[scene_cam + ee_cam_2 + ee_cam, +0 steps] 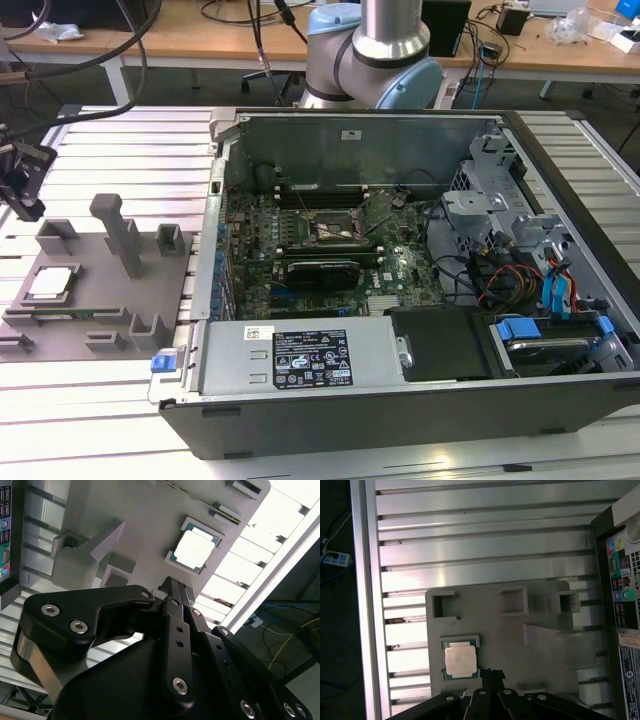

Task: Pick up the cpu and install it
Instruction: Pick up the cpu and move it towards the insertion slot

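Second wrist view: the gripper (172, 586) shows its fingertips pressed together, with nothing held between them. Its linkage bars are matte black and set with bright socket-head screws. In both wrist views the tips sit near one edge of the cpu (196, 550) without touching it.

1. Task status. Pick-up has not been achieved. The cpu lies flat in its square recess on the fixture plate (505, 645), at the lower left of the exterior view. Installation is therefore outstanding as well. The socket (340, 228) sits at the middle of the motherboard (330, 262), well apart from the cpu. Whether it is ready to receive the part cannot be told.

2. Materials and shapes.
- The cpu is a thin square with a pale, silvery, smooth metal lid on a darker green border.
- The fixture plate is grey and matte, with raised rectangular pockets and a tall post (122, 235).
- The table (485, 530) is made of ribbed aluminium slats and is reflective.
- The computer case (400, 420) is a black sheet-metal shell, lying open, at the centre and right of the exterior view.
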### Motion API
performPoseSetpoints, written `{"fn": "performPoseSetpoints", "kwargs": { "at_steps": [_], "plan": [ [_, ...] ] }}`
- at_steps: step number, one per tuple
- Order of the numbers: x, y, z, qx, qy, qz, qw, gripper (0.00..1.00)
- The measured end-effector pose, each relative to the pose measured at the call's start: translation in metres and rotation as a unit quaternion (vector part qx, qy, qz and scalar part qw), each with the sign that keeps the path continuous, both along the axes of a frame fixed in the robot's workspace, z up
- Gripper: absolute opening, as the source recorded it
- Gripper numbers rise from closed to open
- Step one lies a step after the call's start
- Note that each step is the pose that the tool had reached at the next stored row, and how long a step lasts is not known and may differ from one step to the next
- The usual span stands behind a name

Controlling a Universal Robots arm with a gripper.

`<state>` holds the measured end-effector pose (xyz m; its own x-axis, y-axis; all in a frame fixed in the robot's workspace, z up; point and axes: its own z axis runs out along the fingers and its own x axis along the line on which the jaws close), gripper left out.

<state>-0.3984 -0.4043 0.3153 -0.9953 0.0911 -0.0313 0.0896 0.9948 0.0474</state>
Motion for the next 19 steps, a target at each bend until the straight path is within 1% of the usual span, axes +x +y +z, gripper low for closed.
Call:
{"fn": "performPoseSetpoints", "kwargs": {
  "at_steps": [2,8,12,19],
  "plan": [
    [-0.0015,-0.0001,-0.0018,0.0000,0.0000,0.000,1.0000,0.11],
    [-0.0061,-0.0001,-0.0099,-0.0001,0.0001,0.000,1.0000,0.11],
    [-0.0108,-0.0001,-0.0166,-0.0001,0.0001,0.000,1.0000,0.11],
    [-0.0152,-0.0001,-0.0221,0.0000,0.0001,0.000,1.0000,0.11]
  ]
}}
